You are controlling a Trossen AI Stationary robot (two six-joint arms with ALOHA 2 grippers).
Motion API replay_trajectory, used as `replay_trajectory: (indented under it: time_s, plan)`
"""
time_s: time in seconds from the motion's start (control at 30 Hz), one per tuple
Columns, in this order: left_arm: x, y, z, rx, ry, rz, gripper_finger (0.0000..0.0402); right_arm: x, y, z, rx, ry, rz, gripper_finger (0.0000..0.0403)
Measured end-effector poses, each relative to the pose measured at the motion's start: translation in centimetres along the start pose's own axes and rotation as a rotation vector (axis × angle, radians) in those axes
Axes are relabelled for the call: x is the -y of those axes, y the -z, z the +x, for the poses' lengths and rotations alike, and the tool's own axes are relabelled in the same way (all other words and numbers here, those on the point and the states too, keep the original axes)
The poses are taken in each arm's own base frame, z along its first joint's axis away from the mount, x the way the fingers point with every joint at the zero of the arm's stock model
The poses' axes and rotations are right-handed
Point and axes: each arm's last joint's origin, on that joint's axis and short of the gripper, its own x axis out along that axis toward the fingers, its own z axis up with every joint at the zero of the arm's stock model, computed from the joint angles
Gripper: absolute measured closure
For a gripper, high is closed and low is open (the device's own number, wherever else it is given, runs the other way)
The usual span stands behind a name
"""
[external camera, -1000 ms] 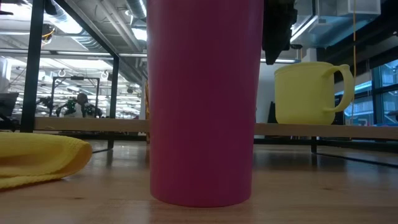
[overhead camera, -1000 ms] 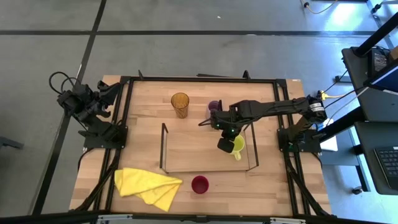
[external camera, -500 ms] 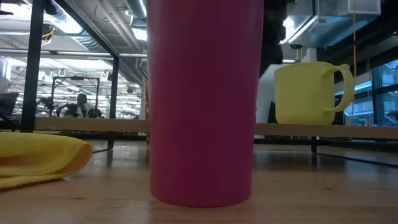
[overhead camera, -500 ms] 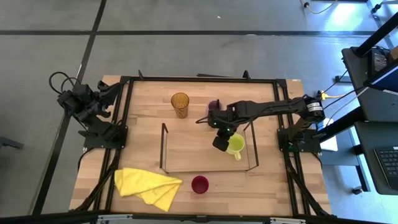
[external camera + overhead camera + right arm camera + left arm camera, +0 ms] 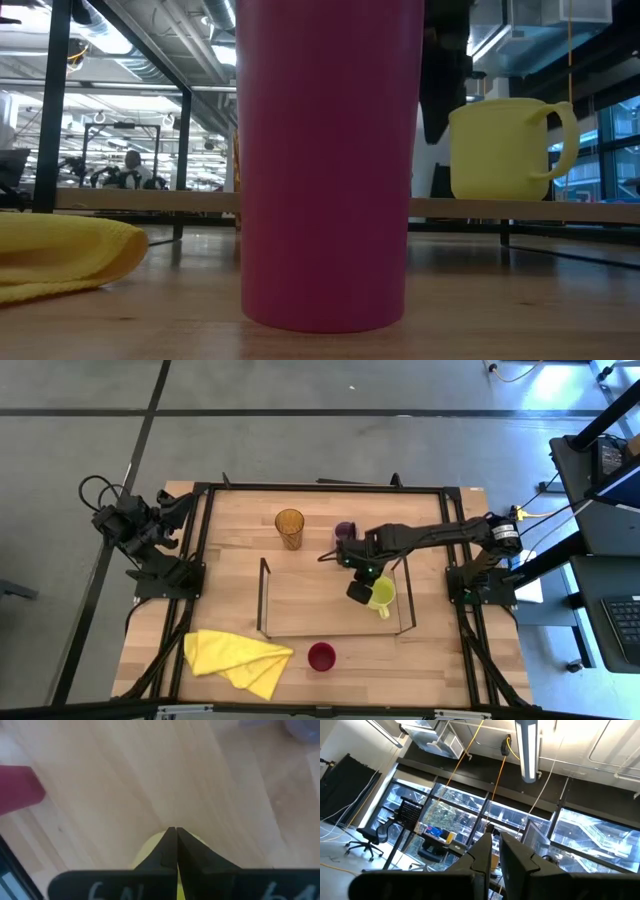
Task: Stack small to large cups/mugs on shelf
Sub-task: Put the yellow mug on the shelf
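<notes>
I am working with the right tool (image 5: 359,592), which is hanging at the side of the yellow-green mug (image 5: 381,593) that faces the middle of the shelf (image 5: 310,605); the mug is standing upright on the shelf, near its right wire frame. In the right wrist view the two fingers are pressed together with no gap, so the tool is clenched on nothing, and the mug rim is showing just under them. To do this step well, I think I should lift clear without knocking the mug, and then go to the lilac mug (image 5: 345,531) beyond the shelf. The amber tumbler (image 5: 289,528) and the small dark red cup (image 5: 321,656) are waiting on the bench (image 5: 230,520). The left tool (image 5: 494,854) is parked beside the bench, fingers nearly together. The low view is showing the mug sitting level, which the high view cannot show.
</notes>
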Motion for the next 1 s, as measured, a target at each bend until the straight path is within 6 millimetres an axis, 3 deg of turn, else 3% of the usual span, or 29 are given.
replay_trajectory:
  time_s: [0.27, 1.0]
  plan:
    - [0.0, 0.0, 0.0, 0.0, 0.0, 0.0, 0.037, 0.9, -0.2, -0.1, -0.009, 0.028, 0.006, 0.04]
    - [-0.1, 0.0, 0.0, -0.011, -0.029, 0.0, 0.037, 1.1, 0.2, -0.1, -0.046, 0.054, -0.009, 0.0399]
